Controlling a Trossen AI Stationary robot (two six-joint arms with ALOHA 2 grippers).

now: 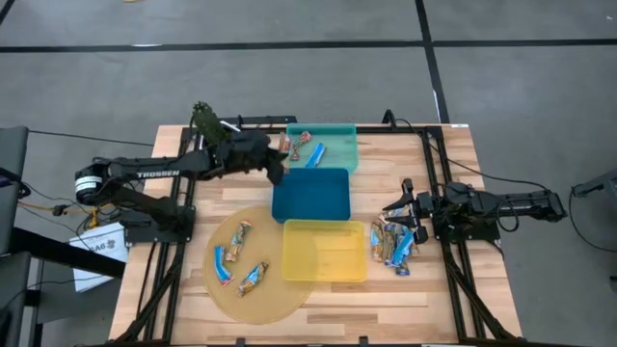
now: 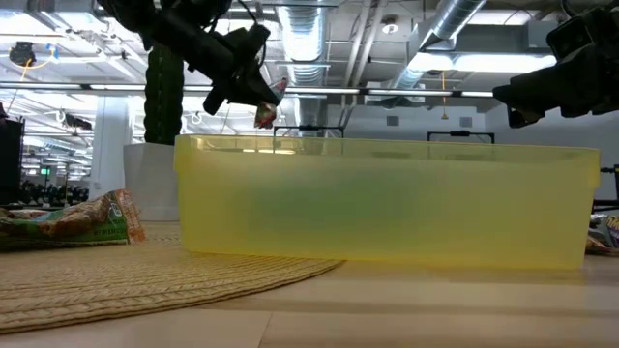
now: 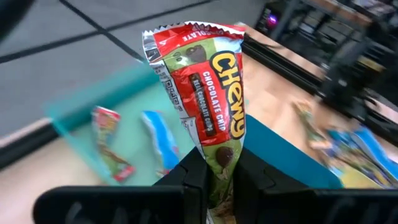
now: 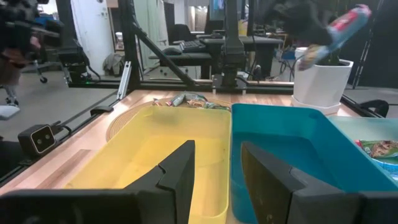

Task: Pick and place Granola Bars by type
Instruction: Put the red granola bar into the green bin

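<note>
Pinched between the left gripper (image 3: pixel 219 180)'s closed fingers, a red granola bar (image 3: pixel 202 99) stands up reading "Chewy" and "Chocolate Chip". Beyond its fingertips, a red bar (image 3: pixel 109 143) and a blue bar (image 3: pixel 163 146) lie in the teal tray (image 1: pixel 339 154); the arm, marked "Trossen", reaches in from the table's left side. The right gripper (image 4: pixel 214 168) hovers with fingers apart and empty, facing the yellow tray (image 4: pixel 155 155) and blue tray (image 4: pixel 292 143)
</note>
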